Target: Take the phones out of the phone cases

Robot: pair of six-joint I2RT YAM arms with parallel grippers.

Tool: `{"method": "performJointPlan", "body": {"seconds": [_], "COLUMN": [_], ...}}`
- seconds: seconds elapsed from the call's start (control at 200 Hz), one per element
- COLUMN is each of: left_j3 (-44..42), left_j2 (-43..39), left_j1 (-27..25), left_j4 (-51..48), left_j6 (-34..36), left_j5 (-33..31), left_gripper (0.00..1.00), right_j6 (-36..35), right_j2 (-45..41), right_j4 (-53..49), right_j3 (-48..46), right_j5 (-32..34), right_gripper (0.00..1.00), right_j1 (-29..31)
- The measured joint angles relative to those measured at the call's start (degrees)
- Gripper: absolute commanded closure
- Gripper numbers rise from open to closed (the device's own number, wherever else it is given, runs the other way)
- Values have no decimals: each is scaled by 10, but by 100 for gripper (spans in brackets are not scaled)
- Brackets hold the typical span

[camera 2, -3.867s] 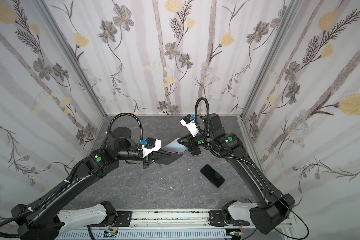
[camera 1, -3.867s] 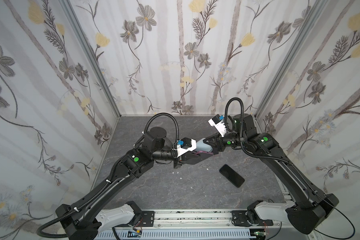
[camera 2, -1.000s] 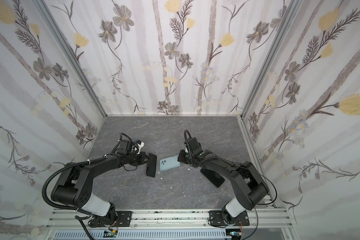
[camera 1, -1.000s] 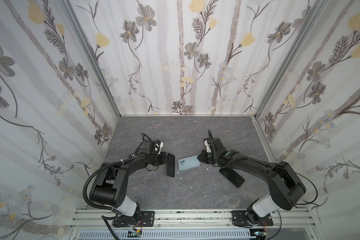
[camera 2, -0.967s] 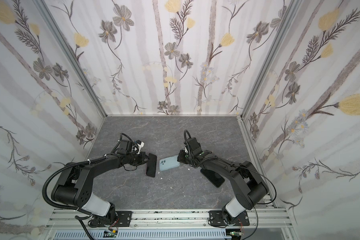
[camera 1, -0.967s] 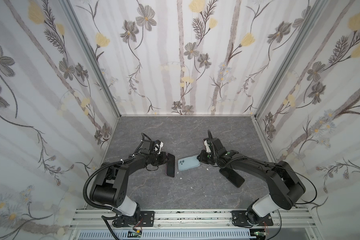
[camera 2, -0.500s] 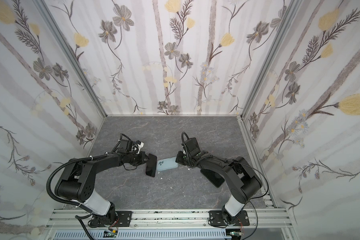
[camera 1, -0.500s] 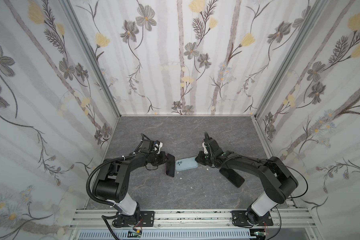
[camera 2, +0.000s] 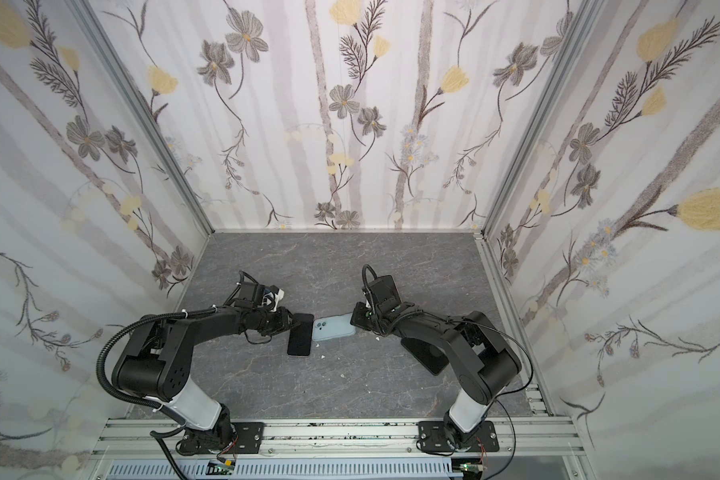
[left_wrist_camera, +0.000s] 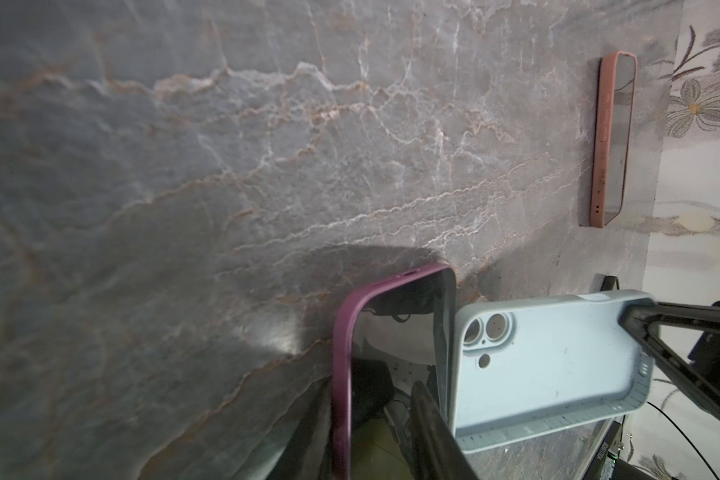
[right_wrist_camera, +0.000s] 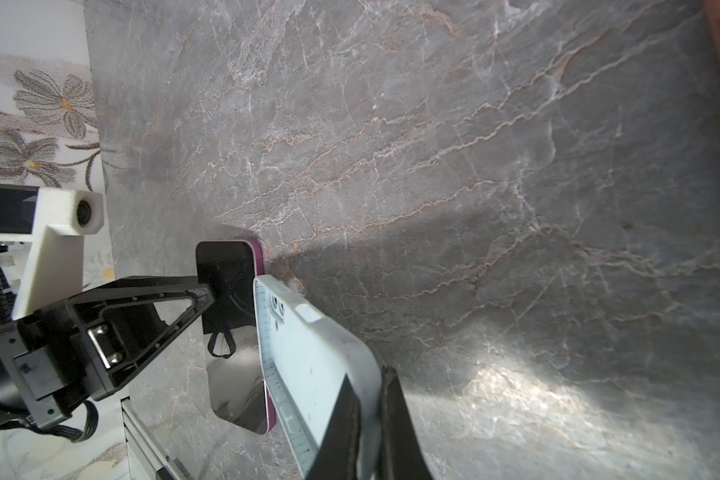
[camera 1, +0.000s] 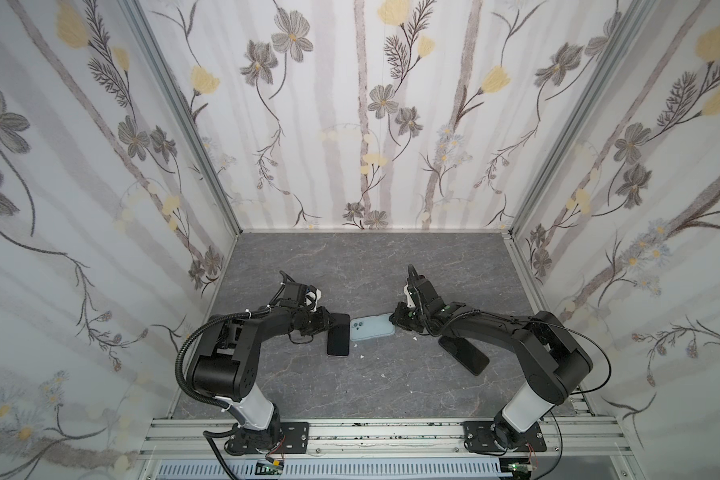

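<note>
No legible text anywhere.

lt blue case [camera 1: 372, 328], purple-edged phone [camera 1: 338, 337], grey marble table [camera 1: 350, 266]

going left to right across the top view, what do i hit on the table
left pincer → purple-edged phone → light blue case → right pincer → dark phone, partly under the right arm
</note>
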Motion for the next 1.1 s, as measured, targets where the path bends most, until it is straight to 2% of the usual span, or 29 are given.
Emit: {"method": "performJointPlan", "body": {"seconds": [0.4, 0.58, 0.764, 0.899, 1.099], "left_j3": [5, -3, 0, 48, 139], "left_j2": [3, -28, -106, -150, -160], "left_j1": [2, 3, 3, -21, -101], "left_j4": [12, 2, -21, -42, -77], "left_j6": [3, 4, 3, 9, 24], "left_j5": [9, -48, -90, -132, -201], "left_gripper": [44, 42, 39, 38, 39], "right_j6": [-7, -25, -42, -59, -81], "right_j2": [-14, -57, -120, -193, -273], "right_j4": [-6, -38, -66, -65, -33], "right_j3": [-2, 0, 0, -12, -32], "right_j5": [9, 46, 93, 137, 201], "right_gripper": [100, 100, 100, 100, 100], "right_j1": [0, 0, 0, -1, -2]}}
